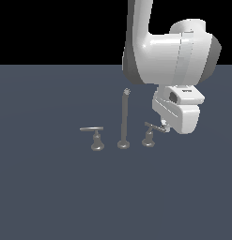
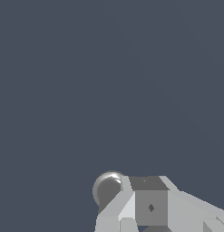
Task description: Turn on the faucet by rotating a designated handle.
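Gripper (image 1: 164, 125) sits at the tip of the handle (image 1: 153, 128), the lever on the exterior view's right; contact likely but can't confirm. Finger gap: cannot tell, the wrist view shows only finger blocks beside a round metal knob (image 2: 108, 189). Step, I judge: engaging the lever, rotation pending. Next needs a sideways push along its arc. Behind: spout (image 1: 124, 117), then twin lever (image 1: 92, 129), untouched.

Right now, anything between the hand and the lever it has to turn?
Nothing visible. In the exterior view the hand sits right at the outer end of the handle, on that view's right. The spout and the other lever stand on the far side of the handle, off the path.
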Available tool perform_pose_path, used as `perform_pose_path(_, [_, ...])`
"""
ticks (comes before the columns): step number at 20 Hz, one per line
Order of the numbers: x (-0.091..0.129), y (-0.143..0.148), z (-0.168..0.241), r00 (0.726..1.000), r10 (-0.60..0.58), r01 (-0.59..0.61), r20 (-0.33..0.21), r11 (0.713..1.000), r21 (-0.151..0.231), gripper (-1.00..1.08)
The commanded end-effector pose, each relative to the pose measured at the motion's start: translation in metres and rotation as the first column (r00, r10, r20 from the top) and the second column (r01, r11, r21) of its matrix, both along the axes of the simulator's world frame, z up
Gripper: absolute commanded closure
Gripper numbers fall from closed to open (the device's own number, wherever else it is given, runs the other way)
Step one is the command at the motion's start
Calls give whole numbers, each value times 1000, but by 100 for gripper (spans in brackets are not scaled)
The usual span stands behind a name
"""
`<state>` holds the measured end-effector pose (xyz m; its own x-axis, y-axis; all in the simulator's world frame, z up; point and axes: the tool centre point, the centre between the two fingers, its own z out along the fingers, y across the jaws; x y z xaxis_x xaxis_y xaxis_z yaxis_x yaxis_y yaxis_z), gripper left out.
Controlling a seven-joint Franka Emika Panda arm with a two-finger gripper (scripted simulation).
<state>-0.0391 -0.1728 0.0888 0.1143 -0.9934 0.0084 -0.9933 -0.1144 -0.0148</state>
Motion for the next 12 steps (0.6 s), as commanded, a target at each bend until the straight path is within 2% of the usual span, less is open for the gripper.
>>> perform_pose_path(1, [-6, 8, 0, 1000, 4, -4, -4, 1000, 3, 108])
perform_pose_path(10, [-33, 32, 0, 1000, 4, -3, -15, 1000, 6, 108])
perform_pose_path(11, [-33, 32, 0, 1000, 4, -3, -15, 1000, 6, 108])
perform_pose_path(12, [-31, 16, 0, 1000, -20, 20, -10, 1000, 0, 108])
